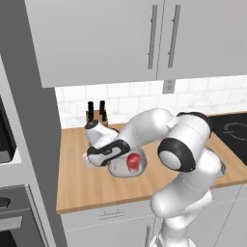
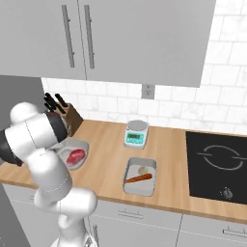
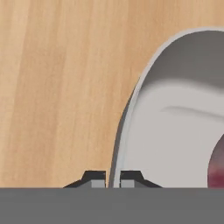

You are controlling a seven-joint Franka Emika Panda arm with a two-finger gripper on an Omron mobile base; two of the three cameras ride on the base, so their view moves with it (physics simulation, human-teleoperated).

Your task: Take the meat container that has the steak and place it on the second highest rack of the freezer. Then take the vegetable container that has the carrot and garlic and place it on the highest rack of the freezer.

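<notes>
Flanking the steak's pan (image 2: pixel 77 149): knife block (image 2: pixel 72 117), scale (image 2: pixel 136 133), vegetable tray (image 2: pixel 140 176).

From here the counter (image 2: pixel 169 144) reads as pale wood with fine straight grain, matt. The meat container (image 3: pixel 175 131) looks like smooth grey metal with a thin bright rim; the steak (image 2: pixel 75 156) at its 3 o'clock edge is glossy red. My arm's shell (image 1: pixel 185 135) shines like white plastic. The hob (image 2: pixel 217 166) is black glass.

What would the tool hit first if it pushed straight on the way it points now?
The tool is shut on the rim of the grey steak container; straight beyond looks like the wooden counter.
</notes>
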